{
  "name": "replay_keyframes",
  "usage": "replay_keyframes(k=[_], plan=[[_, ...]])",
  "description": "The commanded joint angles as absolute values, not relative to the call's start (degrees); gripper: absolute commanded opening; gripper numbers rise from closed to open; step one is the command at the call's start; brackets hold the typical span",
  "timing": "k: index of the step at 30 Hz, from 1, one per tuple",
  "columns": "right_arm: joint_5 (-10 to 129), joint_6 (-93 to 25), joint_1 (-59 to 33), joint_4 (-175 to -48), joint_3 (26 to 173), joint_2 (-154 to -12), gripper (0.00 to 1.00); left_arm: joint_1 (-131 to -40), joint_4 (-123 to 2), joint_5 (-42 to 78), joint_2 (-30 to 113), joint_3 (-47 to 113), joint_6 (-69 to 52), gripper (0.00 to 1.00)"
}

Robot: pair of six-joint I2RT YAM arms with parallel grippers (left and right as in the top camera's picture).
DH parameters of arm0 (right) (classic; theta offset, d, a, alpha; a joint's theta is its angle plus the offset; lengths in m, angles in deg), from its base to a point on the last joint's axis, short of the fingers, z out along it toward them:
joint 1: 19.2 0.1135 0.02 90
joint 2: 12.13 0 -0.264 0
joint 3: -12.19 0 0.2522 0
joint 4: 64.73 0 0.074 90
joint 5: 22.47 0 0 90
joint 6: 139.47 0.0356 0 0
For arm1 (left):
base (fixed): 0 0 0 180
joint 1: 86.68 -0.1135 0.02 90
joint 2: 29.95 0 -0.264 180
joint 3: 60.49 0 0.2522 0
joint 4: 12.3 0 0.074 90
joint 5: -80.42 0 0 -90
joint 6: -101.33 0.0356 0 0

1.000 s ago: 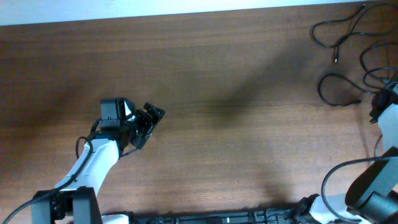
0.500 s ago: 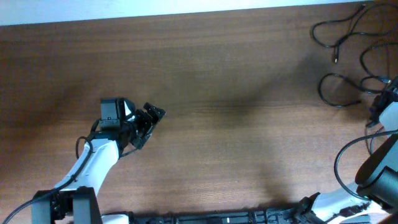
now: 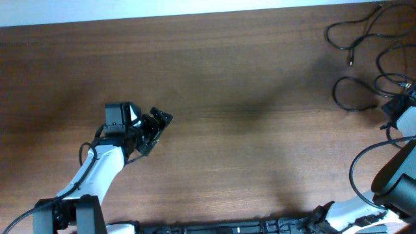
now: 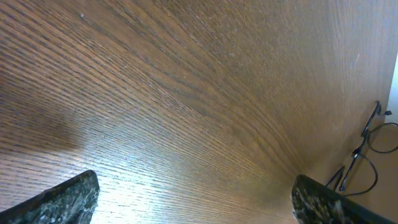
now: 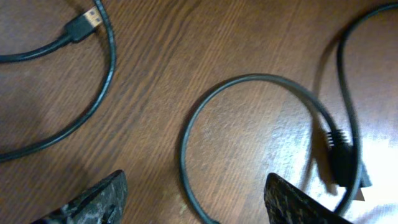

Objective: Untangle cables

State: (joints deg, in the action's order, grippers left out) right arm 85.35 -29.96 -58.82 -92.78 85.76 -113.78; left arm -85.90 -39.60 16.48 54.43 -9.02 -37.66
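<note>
Your left hand (image 3: 156, 130) sits over the left half of the tabletop (image 3: 247, 156), well apart from the work, with its jaws spread wide and nothing between them; its wrist view shows only bare wood grain under the two fingertips, with a few thin cords far off near the edge. The cables (image 3: 354, 39) lie in the far right corner of the tabletop as separate loose curls rather than one tight knot: one curl near the back edge, another closed loop (image 3: 350, 95) just below it, and more strands running off the right side of the overhead view. Your right hand (image 3: 394, 109) is at that right edge, just beside the lower loop, and it is open, its fingers standing apart and gripping nothing. In its wrist view a looped cable (image 5: 249, 79) lies flat on the wood with its left side passing between the two fingertips, though you cannot tell whether either finger touches it. That cable ends in a black ribbed plug (image 5: 339, 158) near the right finger. A second cord curves along the upper left and ends in a gold-tipped plug (image 5: 82, 22).
</note>
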Motion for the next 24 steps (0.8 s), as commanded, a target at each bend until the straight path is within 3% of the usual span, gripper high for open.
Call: replay_keyframes(k=[1, 2, 5, 6, 9, 13, 16, 24], plan=[[82.75, -31.58, -59.04, -92.82, 86.40, -113.49, 0.86, -86.10, -39.69, 15.87, 53.93, -9.17, -36.53, 0.99], [82.84, -32.54, -59.06, -92.95, 86.40, -113.05, 0.93, -86.10, -39.69, 15.87, 53.93, -9.17, -36.53, 0.99], [84.70, -29.08, -60.74, -97.28, 86.42, -108.97, 0.94, -86.10, -39.67, 15.87, 53.93, -9.17, -36.53, 0.99], [84.68, -26.68, -61.66, -99.09, 86.42, -108.07, 0.91, -86.10, -39.69, 15.87, 53.93, -9.17, -36.53, 0.99], [84.65, -19.38, -67.52, -107.68, 86.40, -106.56, 0.67, -86.10, -39.69, 15.83, 53.93, -9.17, -36.53, 0.99], [84.63, -18.75, -75.84, -111.25, 85.87, -107.35, 0.66, -86.10, -39.91, 13.90, 53.93, -9.17, -36.53, 0.99], [83.56, -18.75, -81.53, -111.09, 84.82, -108.77, 0.57, -86.10, -39.88, 13.25, 53.93, -9.17, -36.53, 0.99], [81.81, -18.75, -82.90, -108.84, 84.39, -110.65, 0.54, -86.10, -40.32, 13.29, 53.93, -9.17, -36.53, 0.99]])
